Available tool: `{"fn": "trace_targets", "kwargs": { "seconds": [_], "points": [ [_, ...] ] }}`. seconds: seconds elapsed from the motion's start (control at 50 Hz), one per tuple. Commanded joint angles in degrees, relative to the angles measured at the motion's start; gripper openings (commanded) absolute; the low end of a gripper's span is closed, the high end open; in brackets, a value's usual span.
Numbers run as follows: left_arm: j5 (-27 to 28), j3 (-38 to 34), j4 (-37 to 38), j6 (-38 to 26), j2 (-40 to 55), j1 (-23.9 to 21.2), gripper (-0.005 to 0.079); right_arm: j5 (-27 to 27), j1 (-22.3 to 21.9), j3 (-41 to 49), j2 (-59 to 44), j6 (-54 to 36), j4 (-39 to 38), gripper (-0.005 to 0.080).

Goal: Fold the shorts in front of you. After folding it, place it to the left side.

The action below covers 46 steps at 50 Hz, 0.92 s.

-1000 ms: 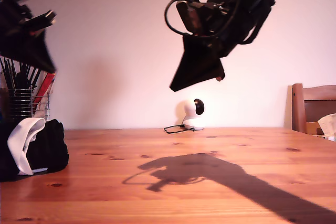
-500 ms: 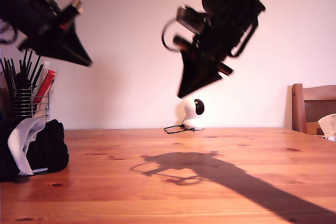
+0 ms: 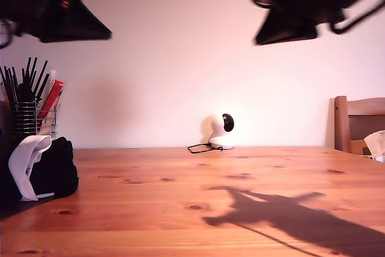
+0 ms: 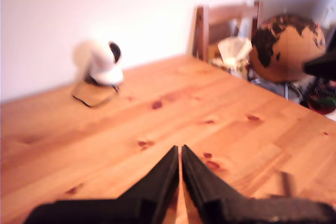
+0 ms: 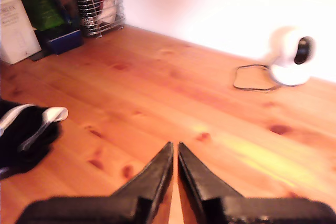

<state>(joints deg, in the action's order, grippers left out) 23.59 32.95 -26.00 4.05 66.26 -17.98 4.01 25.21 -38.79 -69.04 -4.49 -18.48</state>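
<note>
Now: shorts (image 3: 41, 170) bundled, black with white stripe, resting at exterior view's left table (image 3: 198, 197) edge. My first gripper (image 4: 180, 166) clenched, empty; my second gripper (image 5: 175, 163) clenched, empty, both high. Task looks finished.

A knotty, warm-toned wooden table (image 3: 198, 203) is backed by a plain white wall (image 3: 180, 58). A brown wooden chair (image 3: 358, 121) is seen at the exterior view's right edge. Dark shadows are cast across the tabletop.
</note>
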Motion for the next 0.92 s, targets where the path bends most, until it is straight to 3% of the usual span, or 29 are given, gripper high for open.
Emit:
{"fn": "trace_targets", "kwargs": {
  "seconds": [0.0, 0.16, 0.42, 0.9],
  "points": [
    [-0.13, -2.49, -2.86, 1.14, -2.54, -0.22, -0.0019, -1.57, 0.28, 3.45, 4.09, 0.37, -5.35, -0.0013],
    [-2.10, -5.20, -5.46, 1.01, -8.92, -1.97, -0.0019, -7.30, 1.01, 9.77, 12.50, -1.81, -13.16, -0.0013],
    [-4.63, -5.18, -3.39, 0.57, -11.54, -3.85, -0.0019, -7.54, 1.01, 10.25, 16.22, 0.00, -10.49, -0.0013],
    [-4.59, -5.18, 0.92, 0.52, -11.52, -3.85, -0.0019, -7.54, 1.01, 10.25, 16.22, 0.00, 12.00, -0.0013]
  ]
}}
